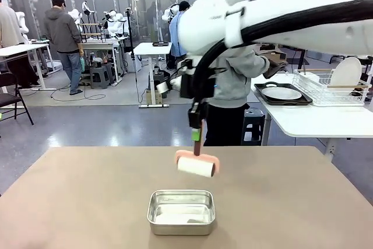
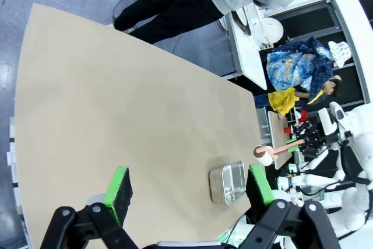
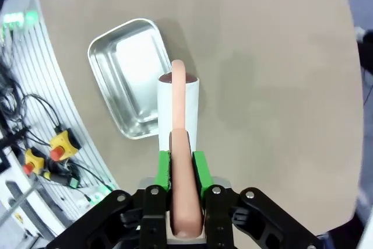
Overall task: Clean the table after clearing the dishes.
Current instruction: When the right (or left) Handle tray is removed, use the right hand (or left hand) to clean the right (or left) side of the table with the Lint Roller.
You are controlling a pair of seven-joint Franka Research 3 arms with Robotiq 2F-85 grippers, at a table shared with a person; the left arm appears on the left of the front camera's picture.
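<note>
The right tool (image 3: 181, 164) pinches the pink handle of a roller (image 1: 196, 166). The white roll hangs low over the brown bench (image 1: 87, 202), just past a shiny pan (image 1: 181, 211). The left tool (image 2: 189, 188) is spread wide and holds nothing. A white plate (image 1: 281, 93) lies on a dark tray (image 1: 262, 87) on the white table (image 1: 315, 121) off to the side.

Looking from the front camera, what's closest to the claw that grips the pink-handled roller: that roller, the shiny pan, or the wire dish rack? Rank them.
From the right gripper:
1. Lint roller, held in it, its roll hanging just below.
2. Steel pan, lower, on the tan table.
3. Wire rack, far right, on the white table.
</note>
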